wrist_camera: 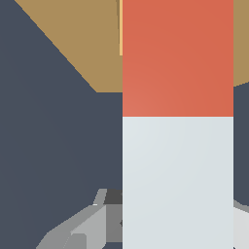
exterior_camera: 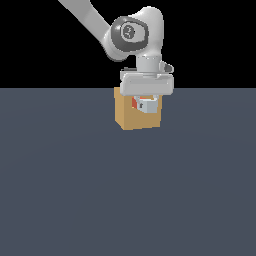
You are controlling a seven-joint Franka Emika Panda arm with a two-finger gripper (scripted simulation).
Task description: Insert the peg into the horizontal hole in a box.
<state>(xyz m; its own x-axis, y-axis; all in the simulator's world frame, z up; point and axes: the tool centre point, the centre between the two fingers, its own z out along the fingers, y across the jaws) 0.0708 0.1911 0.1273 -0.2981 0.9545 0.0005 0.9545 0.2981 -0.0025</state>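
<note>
The tan box (exterior_camera: pixel 136 116) rests on the dark floor, straight in front of the arm's hand. My gripper (exterior_camera: pixel 145 104) hangs before the box's front face and is shut on the peg (exterior_camera: pixel 144 104). In the exterior view the peg appears end-on, pale with a bit of orange-red behind it. The wrist view shows the peg (wrist_camera: pixel 177 121) up close, its orange-red end pointing toward the box (wrist_camera: pixel 87 44) and its pale part running back between the fingers (wrist_camera: pixel 78 228). The hole is hidden behind the peg and hand.
A dark grey-blue floor (exterior_camera: pixel 125 190) spreads around the box. The white arm (exterior_camera: pixel 130 35) reaches down from the exterior view's upper left. Nothing else stands nearby.
</note>
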